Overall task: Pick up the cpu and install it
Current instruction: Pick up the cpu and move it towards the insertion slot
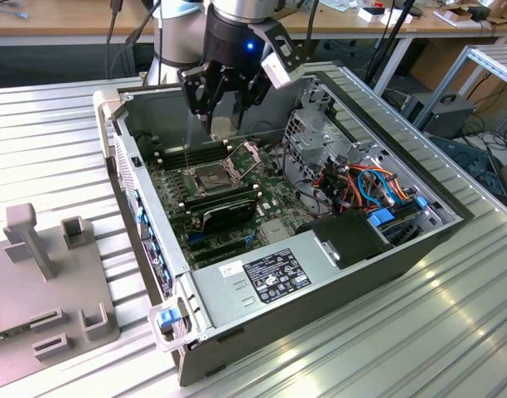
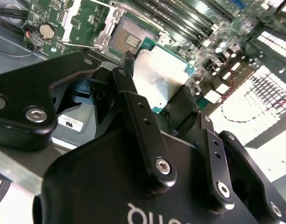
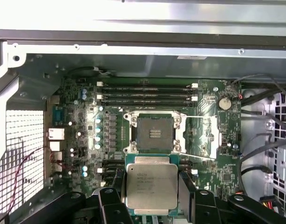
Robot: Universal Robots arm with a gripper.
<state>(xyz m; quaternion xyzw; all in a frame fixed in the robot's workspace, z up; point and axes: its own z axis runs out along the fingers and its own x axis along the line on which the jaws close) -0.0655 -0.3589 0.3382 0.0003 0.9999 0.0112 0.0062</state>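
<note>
Cpu clamped flat in your gripper, hovering over the board; open socket lies just beside it, probably not directly beneath.

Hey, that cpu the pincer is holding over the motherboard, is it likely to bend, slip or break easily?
Probably rigid: the cpu looks like a flat plate with a metal top, held by its edges in the pincer. The smooth lid and thin edges suggest it could slip. Being thin, it is likely light, and its green rim may chip if knocked.
</note>
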